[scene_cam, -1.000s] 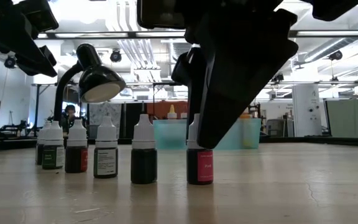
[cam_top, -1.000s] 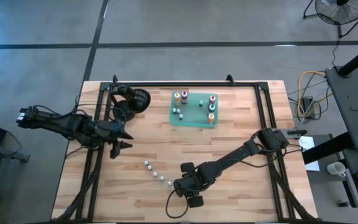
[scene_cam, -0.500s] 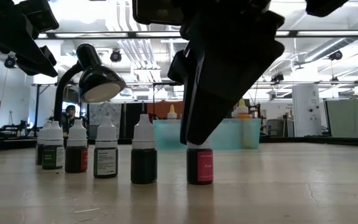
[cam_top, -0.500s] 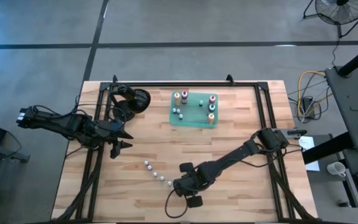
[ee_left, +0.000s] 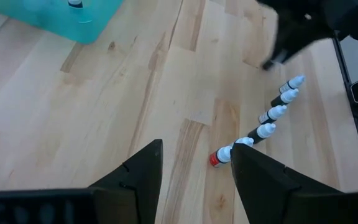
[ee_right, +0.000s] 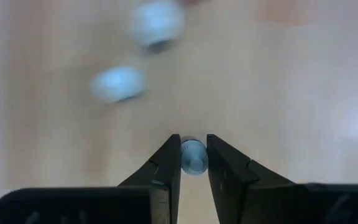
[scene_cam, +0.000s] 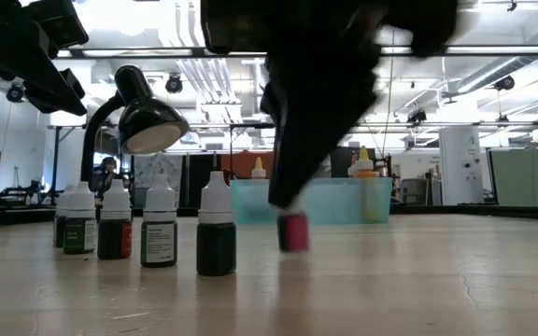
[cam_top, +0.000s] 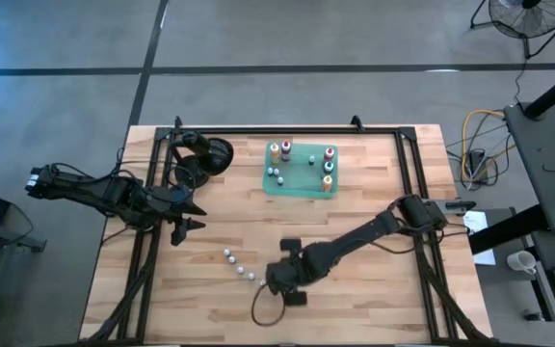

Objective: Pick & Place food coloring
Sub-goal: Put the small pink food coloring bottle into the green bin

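**A:** Looking at the right gripper, what sits between its fingers?

**B:** The white cap of one small bottle. The jaws are pinched narrow on it from both sides, and in the low view its red body hangs upright below them, just clear of the table, long axis vertical.

**A:** And the other bottles?

**B:** A short row stands just beside the right gripper, on its left-arm side. More stand in the green tray toward the table's far edge, well apart.

**A:** So what does the next move turn on?

**B:** I'd judge the tray lies away across the table from the held bottle, so keep it upright on the way over.

**A:** The left gripper?

**B:** Waiting near the table's left edge, jaws part open, holding nothing.
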`<state>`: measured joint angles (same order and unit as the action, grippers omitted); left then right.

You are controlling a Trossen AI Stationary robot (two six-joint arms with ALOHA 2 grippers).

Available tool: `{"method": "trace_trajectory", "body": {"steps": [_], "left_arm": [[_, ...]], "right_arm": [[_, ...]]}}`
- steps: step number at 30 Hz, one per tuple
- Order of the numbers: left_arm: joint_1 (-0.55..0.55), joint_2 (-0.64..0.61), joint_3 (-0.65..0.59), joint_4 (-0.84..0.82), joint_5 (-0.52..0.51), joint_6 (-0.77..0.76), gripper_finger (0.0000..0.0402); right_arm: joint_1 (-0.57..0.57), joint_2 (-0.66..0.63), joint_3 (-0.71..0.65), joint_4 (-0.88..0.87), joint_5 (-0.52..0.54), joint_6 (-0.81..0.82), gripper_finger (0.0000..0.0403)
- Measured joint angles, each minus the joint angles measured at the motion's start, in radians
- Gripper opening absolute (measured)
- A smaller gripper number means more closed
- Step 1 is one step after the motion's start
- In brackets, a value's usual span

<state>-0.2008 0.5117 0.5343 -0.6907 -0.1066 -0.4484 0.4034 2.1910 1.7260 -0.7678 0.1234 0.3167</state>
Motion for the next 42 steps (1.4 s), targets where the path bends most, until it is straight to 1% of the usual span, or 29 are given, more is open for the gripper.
{"method": "trace_trajectory", "body": {"steps": [3,8,12,16,19,21,24,27,30,35,38,42], "left_arm": [[0.0,0.0,0.0,0.0,0.0,0.0,0.0163],[0.0,0.0,0.0,0.0,0.0,0.0,0.0163],[0.0,-0.002,0.0,0.001,0.0,0.0,0.0163],[0.0,-0.002,0.0,0.001,0.0,0.0,0.0163],[0.0,-0.003,0.0,0.001,0.0,0.0,0.0163],[0.0,-0.003,0.0,0.001,0.0,0.0,0.0163],[0.0,-0.003,0.0,0.001,0.0,0.0,0.0163],[0.0,-0.003,0.0,0.001,0.0,0.0,0.0163],[0.0,-0.005,0.0,0.0,0.0,0.0,0.0163],[0.0,-0.014,0.0,-0.008,-0.007,0.0,0.0163],[0.0,-0.019,0.0,-0.01,-0.016,-0.001,0.0163],[0.0,-0.021,0.0,-0.014,-0.026,-0.009,0.0163]], "right_arm": [[-0.04,-0.028,0.03,-0.065,0.124,0.067,0.0055],[-0.139,-0.117,0.034,-0.066,0.262,0.151,0.0055],[-0.25,-0.193,0.032,-0.079,0.34,0.256,0.0054],[-0.378,-0.25,0.032,-0.09,0.379,0.33,0.0054],[-0.471,-0.262,0.032,-0.09,0.363,0.357,0.0054],[-0.528,-0.255,0.032,-0.098,0.304,0.369,0.0054],[-0.598,-0.222,0.032,-0.098,0.189,0.369,0.0054],[-0.64,-0.177,0.031,-0.106,0.121,0.38,0.0054],[-0.664,-0.135,0.031,-0.111,0.081,0.339,0.0054],[-0.671,-0.073,0.03,-0.141,0.054,0.265,0.0054],[-0.67,-0.044,0.03,-0.14,0.03,0.26,0.0054],[-0.672,-0.024,0.027,-0.128,0.024,0.259,0.0054]]}}
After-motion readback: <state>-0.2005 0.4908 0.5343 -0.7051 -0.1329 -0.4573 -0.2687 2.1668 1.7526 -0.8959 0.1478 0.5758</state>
